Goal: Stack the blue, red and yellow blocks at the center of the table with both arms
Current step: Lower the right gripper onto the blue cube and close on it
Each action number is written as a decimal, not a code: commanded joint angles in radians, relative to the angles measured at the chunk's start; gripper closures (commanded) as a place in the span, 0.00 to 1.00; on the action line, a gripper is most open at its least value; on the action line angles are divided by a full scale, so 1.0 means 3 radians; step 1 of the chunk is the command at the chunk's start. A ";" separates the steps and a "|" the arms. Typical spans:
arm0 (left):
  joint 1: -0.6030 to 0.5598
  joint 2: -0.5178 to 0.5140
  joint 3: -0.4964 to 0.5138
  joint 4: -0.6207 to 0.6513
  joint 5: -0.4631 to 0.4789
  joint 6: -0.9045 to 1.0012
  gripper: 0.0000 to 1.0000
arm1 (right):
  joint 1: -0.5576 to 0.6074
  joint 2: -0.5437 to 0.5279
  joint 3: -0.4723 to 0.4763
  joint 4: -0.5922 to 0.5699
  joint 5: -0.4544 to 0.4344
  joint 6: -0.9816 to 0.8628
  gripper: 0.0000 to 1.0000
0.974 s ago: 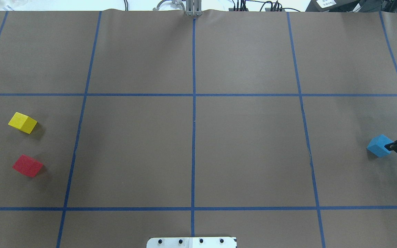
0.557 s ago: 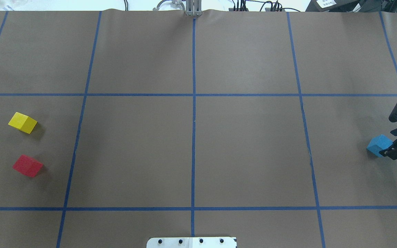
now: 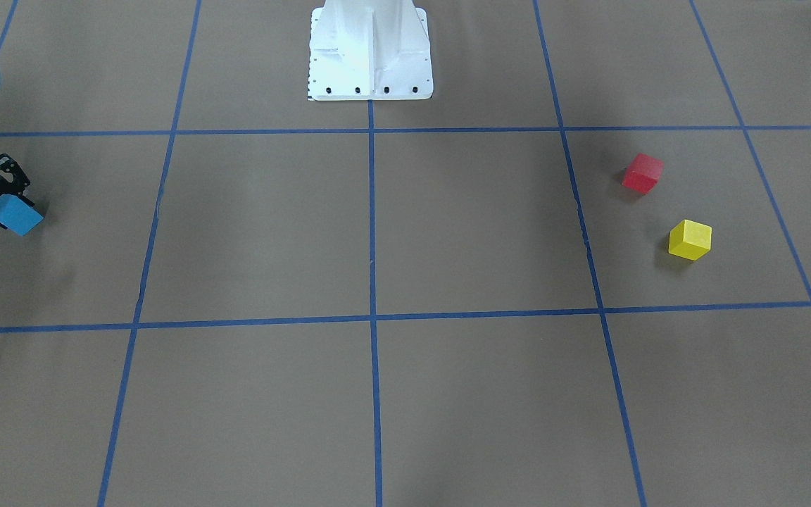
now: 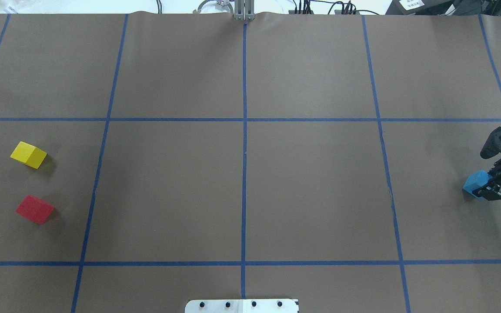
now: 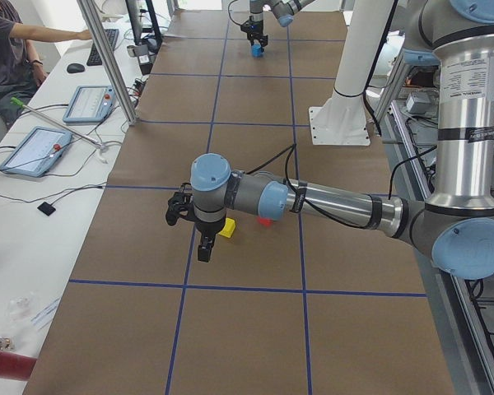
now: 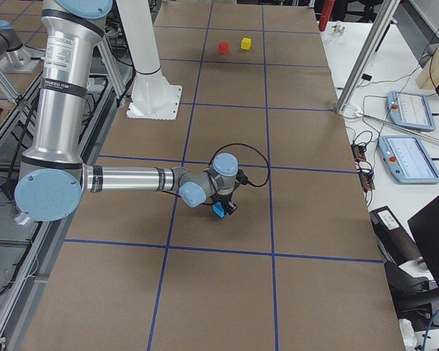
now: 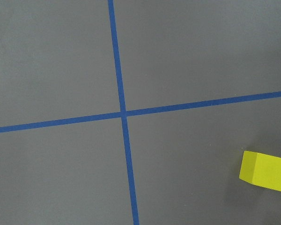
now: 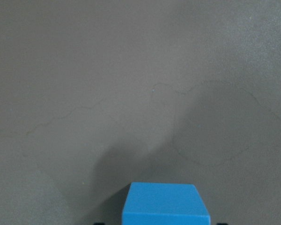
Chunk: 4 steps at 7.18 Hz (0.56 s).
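Observation:
The blue block [image 4: 474, 182] sits at the table's far right; it also shows in the front view [image 3: 15, 215] and the right side view [image 6: 219, 210]. My right gripper [image 4: 490, 190] is low at it and open, its jaws on either side of the block, which fills the bottom centre of the right wrist view [image 8: 165, 204]. The yellow block [image 4: 28, 154] and the red block [image 4: 35, 209] lie apart at the far left. My left gripper [image 5: 203, 249] hangs above the table beside the yellow block [image 5: 226, 228]; I cannot tell if it is open or shut.
The table is brown paper with a blue tape grid [image 4: 244, 152]. The robot's white base plate [image 4: 242, 306] is at the near edge. The yellow block [image 7: 264, 170] shows at the lower right of the left wrist view. Operators' tablets lie on side tables [image 5: 41, 148].
My right gripper has moved left from the table's right edge and come in over the blue block. The blocks have not moved.

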 commanded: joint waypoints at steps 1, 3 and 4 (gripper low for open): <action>0.0000 0.0000 -0.0004 0.0001 0.0000 -0.0002 0.00 | -0.0003 0.0077 0.0026 -0.0040 0.0048 0.0053 1.00; 0.0005 0.0000 -0.0034 0.0001 -0.0015 0.0003 0.00 | 0.0124 0.0458 0.0301 -0.0562 0.0048 0.0307 1.00; 0.0005 0.0000 -0.0070 -0.0004 -0.0020 0.0003 0.00 | 0.0125 0.0906 0.0450 -0.1169 0.0028 0.0714 1.00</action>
